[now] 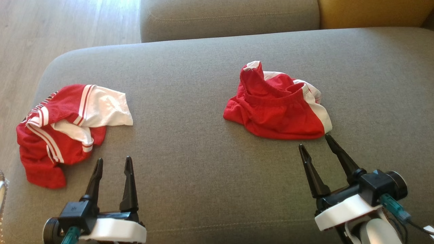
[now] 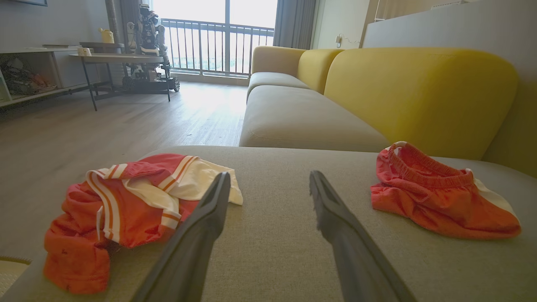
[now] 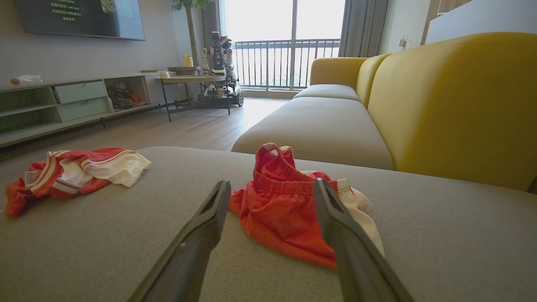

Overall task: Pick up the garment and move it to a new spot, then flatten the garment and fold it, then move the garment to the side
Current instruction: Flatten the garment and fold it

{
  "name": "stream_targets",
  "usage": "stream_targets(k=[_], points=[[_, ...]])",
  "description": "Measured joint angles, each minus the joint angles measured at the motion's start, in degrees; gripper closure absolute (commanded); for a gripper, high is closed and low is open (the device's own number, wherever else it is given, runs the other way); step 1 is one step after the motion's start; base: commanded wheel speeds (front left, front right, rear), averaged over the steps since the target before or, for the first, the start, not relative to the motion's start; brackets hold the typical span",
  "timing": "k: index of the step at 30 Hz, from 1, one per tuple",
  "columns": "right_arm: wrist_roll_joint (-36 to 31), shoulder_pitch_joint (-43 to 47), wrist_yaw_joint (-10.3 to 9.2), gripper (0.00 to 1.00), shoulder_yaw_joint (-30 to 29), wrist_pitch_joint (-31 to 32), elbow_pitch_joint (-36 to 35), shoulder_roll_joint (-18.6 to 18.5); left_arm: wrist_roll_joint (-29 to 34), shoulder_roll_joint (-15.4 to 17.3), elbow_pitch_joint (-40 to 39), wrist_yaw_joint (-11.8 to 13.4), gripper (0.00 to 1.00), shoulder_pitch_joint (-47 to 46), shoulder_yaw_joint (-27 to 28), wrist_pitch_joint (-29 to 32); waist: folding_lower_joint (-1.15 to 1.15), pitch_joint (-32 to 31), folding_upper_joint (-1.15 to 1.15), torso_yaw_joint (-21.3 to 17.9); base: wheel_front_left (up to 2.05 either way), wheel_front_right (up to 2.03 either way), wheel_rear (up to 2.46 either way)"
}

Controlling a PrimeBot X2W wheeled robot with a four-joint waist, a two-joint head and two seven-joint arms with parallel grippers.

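Two crumpled garments lie on the grey couch cushion (image 1: 203,162). Red shorts with white side panels (image 1: 278,106) (image 2: 440,197) (image 3: 285,205) sit at the right, waistband standing up. A red top with white sleeves and stripes (image 1: 64,128) (image 2: 126,205) (image 3: 75,172) lies at the left edge. My right gripper (image 1: 314,141) (image 3: 272,181) is open just below the shorts, one fingertip close to their lower right hem. My left gripper (image 1: 114,159) (image 2: 269,174) is open over bare cushion, just right of the top, holding nothing.
The cushion's left edge drops to a wooden floor (image 1: 51,30). A second grey seat (image 1: 230,17) and yellow backrests (image 2: 419,92) lie beyond. A side table (image 3: 188,79) with another robot behind it stands far across the room.
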Motion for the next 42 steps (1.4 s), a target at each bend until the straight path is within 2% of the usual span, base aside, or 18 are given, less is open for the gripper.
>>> stream_targets(k=[5,9,17,20,27,33,42], points=[[0.44,-0.02,0.00,0.00,0.49,0.00,0.01,0.01,-1.19,0.01,0.77,-0.16,0.00,-0.10,-0.03,0.01,0.00,0.25,0.00,-0.58,0.00,0.00,0.00],[0.45,-0.41,0.00,0.00,1.31,0.00,-0.14,0.01,-1.57,0.03,4.21,-3.07,0.00,-3.70,-1.97,0.01,0.00,1.39,0.00,-1.78,0.00,0.00,0.00],[0.43,-5.14,0.00,0.00,2.27,0.01,-1.00,0.07,0.92,-0.25,17.74,-8.78,0.00,-26.81,-11.17,0.10,0.00,5.89,0.00,-7.20,0.00,0.00,0.00],[0.53,-6.92,0.00,0.00,2.26,0.00,-1.98,0.05,-0.24,-0.36,24.29,-10.49,0.00,-34.38,-15.94,4.78,0.00,8.04,0.00,-10.09,0.00,0.00,0.00],[2.60,-8.83,0.00,0.00,1.81,0.01,-2.76,0.05,-2.55,-0.67,34.21,-11.11,0.00,-48.82,-23.40,12.74,0.01,13.63,0.00,-16.27,0.00,0.00,0.00],[4.50,-10.80,0.00,0.00,2.52,0.00,-3.16,0.05,-5.23,-0.68,40.77,-11.46,0.00,-57.00,-28.26,19.24,0.01,17.79,0.00,-20.40,0.00,0.00,0.00],[5.99,-12.41,0.00,0.00,4.11,0.00,-3.28,0.07,-7.01,-0.68,47.45,-10.54,0.00,-64.16,-30.63,23.01,0.01,21.42,0.00,-25.03,0.00,0.00,0.00]])
